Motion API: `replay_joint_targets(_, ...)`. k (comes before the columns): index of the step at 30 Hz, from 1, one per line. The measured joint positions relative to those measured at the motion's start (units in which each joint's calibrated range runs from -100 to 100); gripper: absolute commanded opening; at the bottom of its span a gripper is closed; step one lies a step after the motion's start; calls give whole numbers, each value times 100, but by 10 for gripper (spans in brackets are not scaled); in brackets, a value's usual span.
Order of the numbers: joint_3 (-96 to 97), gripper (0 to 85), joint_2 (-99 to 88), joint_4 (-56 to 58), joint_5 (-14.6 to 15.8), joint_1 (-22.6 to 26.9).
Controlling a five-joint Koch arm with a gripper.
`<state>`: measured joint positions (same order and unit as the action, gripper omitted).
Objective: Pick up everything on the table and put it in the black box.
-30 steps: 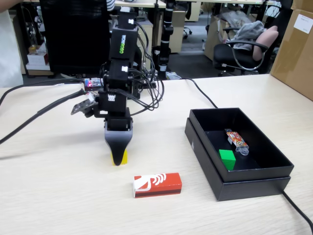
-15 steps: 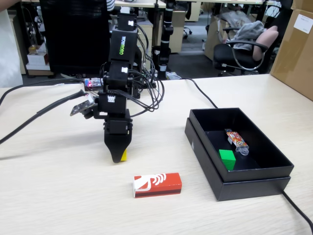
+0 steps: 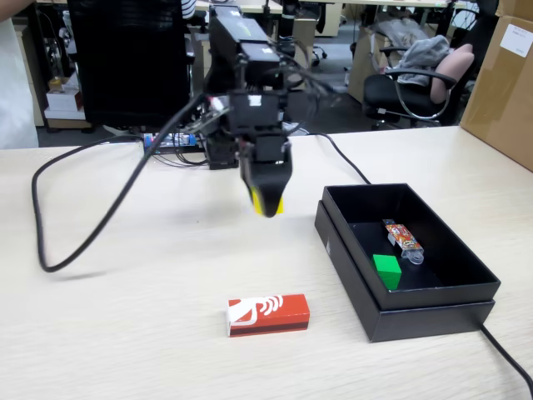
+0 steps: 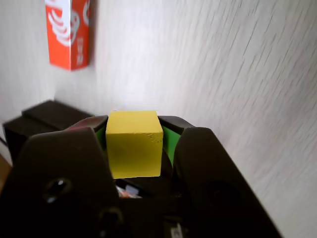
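My gripper [image 3: 266, 204] hangs above the table [image 3: 125, 333], just left of the black box [image 3: 358, 283], and it is shut on the yellow cube [image 3: 272, 205]. In the wrist view the yellow cube [image 4: 134, 143] sits clamped between the two black jaws of the gripper [image 4: 134, 130]. The green cube [image 3: 386, 271] lies inside the black box beside a small orange patterned item [image 3: 402, 237]. Flat on the table in front lies the red packet [image 3: 268, 314], seen again at the top left of the wrist view as the red packet [image 4: 68, 32]. The black box [image 4: 47, 116] shows behind the jaws.
A thick black cable [image 3: 92, 225] loops over the table's left half. Another cable [image 3: 508, 358] runs off the front right corner. A brown carton [image 3: 504, 83] stands at the far right edge. Office chairs and desks are behind the table.
The gripper has lifted off the table with the yellow cube and swung right and up toward the black box. The cable on the left has shifted with the arm.
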<state>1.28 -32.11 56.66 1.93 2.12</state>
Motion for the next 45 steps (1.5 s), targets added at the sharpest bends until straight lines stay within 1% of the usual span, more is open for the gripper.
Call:
replay_joint_targets(3,-110,105,-114,123,127,308)
replay_joint_targets(8,-1005,105,-25,395,347,733)
replay_joint_targets(9,-1452,105,329,428,444,855)
replay_joint_targets(10,-1452,105,329,436,449,855)
replay_joint_targets(11,-2174,104,988,617,508,918)
replay_joint_targets(15,-2877,105,1723,715,547,1006)
replay_joint_targets(24,-3352,105,3737,724,708,1089)
replay_joint_targets(28,-3370,106,4319,715,821,1206)
replay_joint_targets(31,-3370,110,4383,715,845,1226)
replay_joint_targets(32,-3370,153,4383,715,855,1226)
replay_joint_targets(33,-3370,214,4383,715,860,1231)
replay_joint_targets(34,-3370,327,4383,715,860,1231)
replay_joint_targets(36,-3370,360,4357,724,855,1231)
replay_joint_targets(40,-3361,362,4104,748,825,1211)
replay_joint_targets(41,-3379,362,3623,855,830,1182)
replay_joint_targets(45,-3589,362,2901,938,830,1065)
